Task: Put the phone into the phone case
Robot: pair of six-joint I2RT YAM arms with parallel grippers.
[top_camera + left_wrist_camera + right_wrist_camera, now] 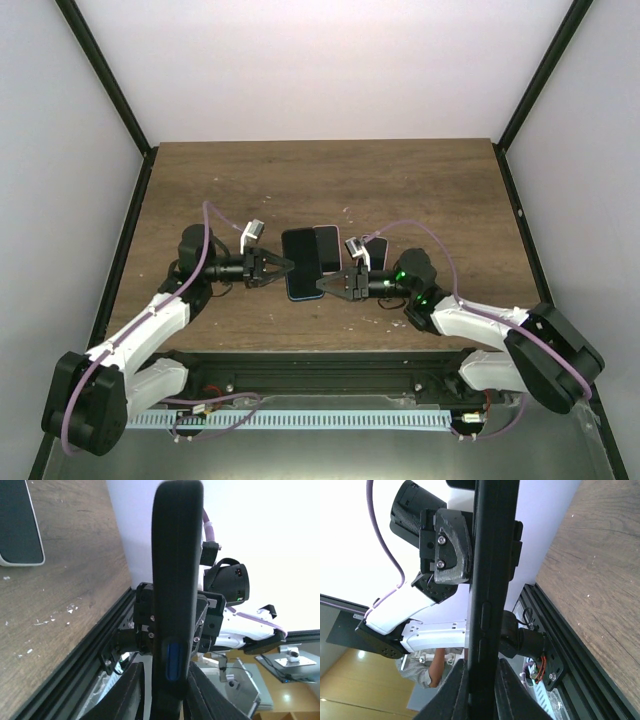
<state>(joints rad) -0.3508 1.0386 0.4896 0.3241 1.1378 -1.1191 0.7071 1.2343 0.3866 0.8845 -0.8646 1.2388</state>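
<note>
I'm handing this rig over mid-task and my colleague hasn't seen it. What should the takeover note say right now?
Left gripper: fingers opening at the left edge of the dark case.
Right gripper: fingers shut on its right side, near the lower corner.
Light-rimmed phone: lying flat on the table beside the case, untouched.
Done: case gripped from the right side.
Left: a blue phone apparently is already in the case, so only its seating needs checking. The views do not show the inside of the case.
</note>
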